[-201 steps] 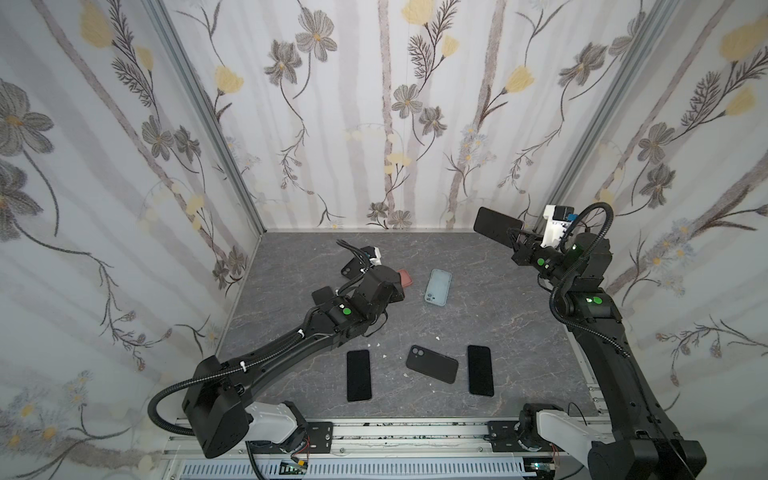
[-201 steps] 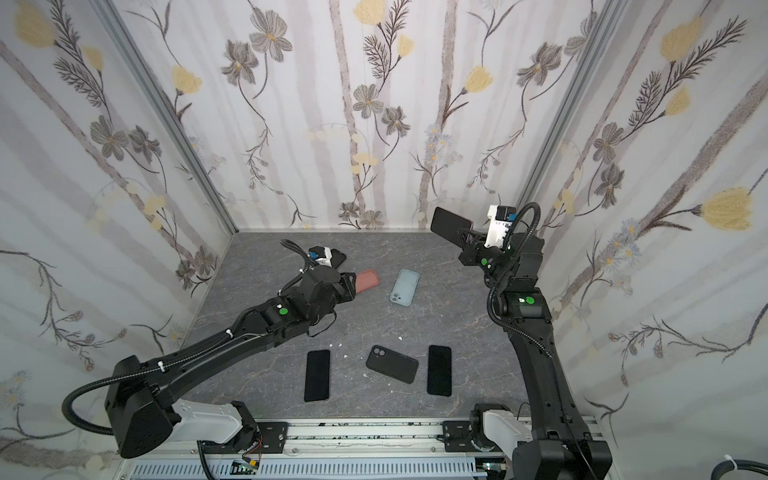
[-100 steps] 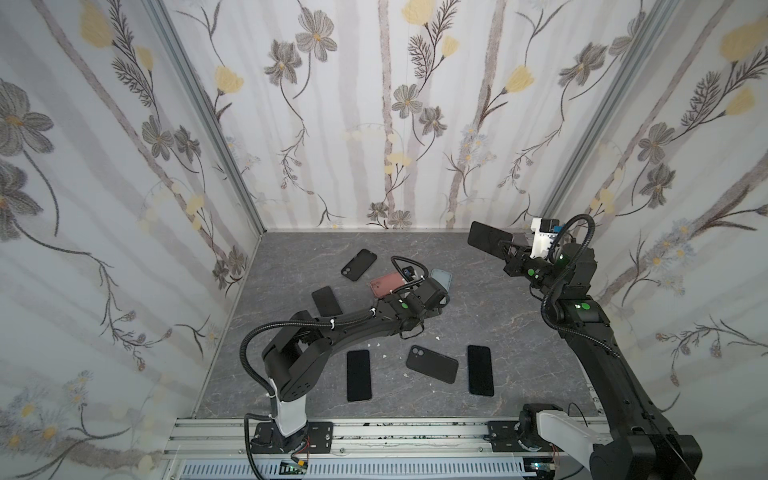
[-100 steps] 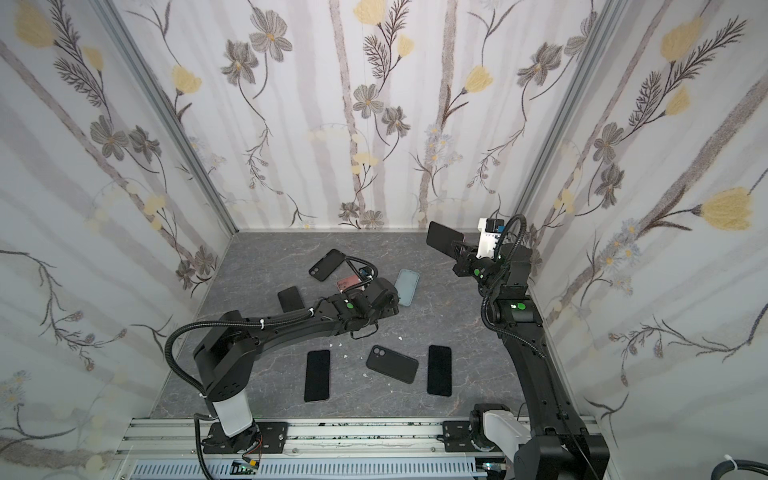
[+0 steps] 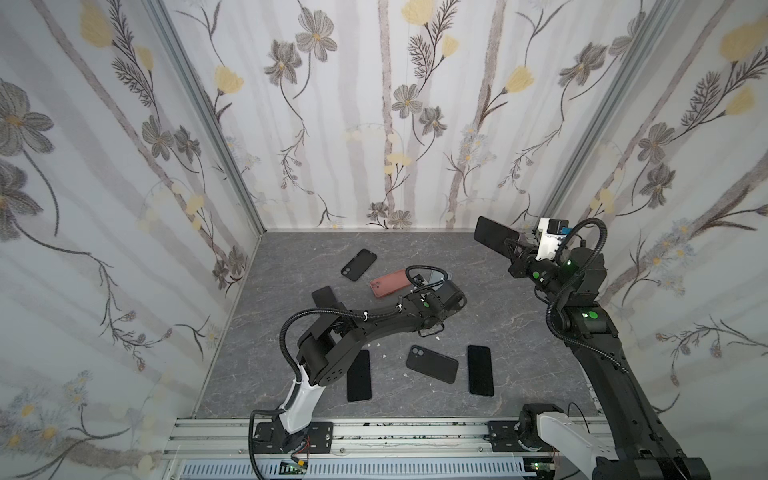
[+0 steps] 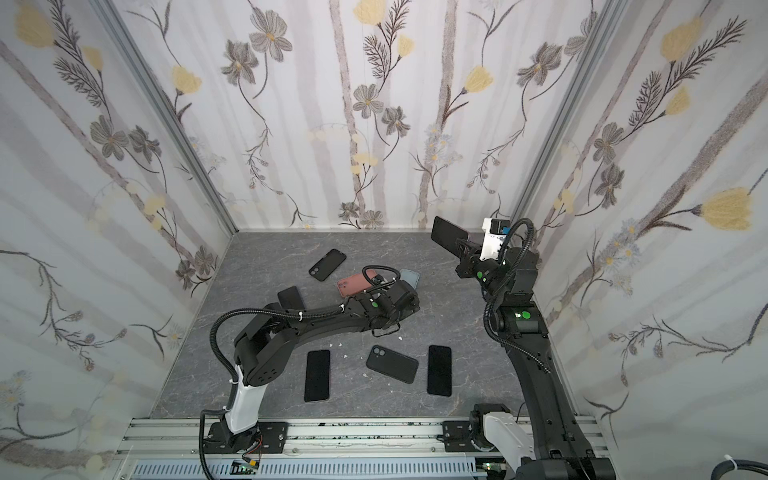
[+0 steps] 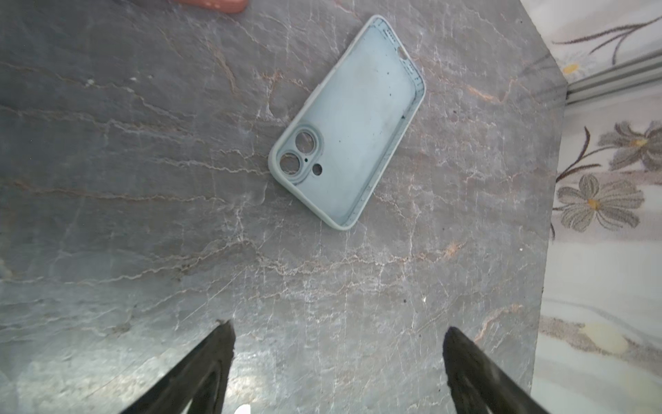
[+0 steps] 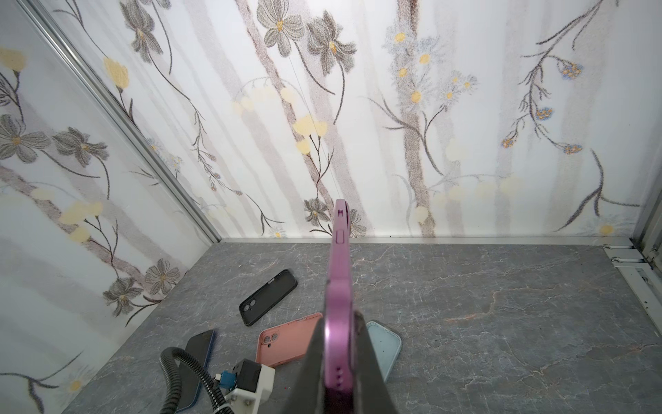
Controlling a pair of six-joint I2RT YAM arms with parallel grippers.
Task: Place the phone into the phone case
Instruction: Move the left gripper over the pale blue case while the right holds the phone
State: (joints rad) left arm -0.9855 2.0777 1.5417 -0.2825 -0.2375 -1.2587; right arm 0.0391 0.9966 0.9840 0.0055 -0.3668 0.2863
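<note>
The phone point(image 8: 338, 258), purple-edged with a dark screen, is held on edge in the air at the back right, also seen in both top views point(image 5: 492, 237) point(image 6: 446, 235). My right gripper point(image 8: 338, 333) is shut on its lower end. A light blue phone case point(image 7: 347, 122) lies open side up on the grey table, partly hidden behind my left wrist in both top views point(image 5: 437, 274) point(image 6: 410, 276). My left gripper point(image 7: 338, 331) hovers just short of that case, open, with only bare table between its fingers.
A pink case point(image 5: 390, 283) lies next to the blue one, and a black case point(image 5: 359, 264) further back. Another black case point(image 5: 432, 363) and two dark phones point(image 5: 358, 381) point(image 5: 480, 370) lie near the front. A third phone point(image 5: 324, 297) sits by the left arm.
My left gripper has come down from over the pink case to the middle, beside the blue case, and its jaws have widened. The right gripper with the phone shifted slightly.
</note>
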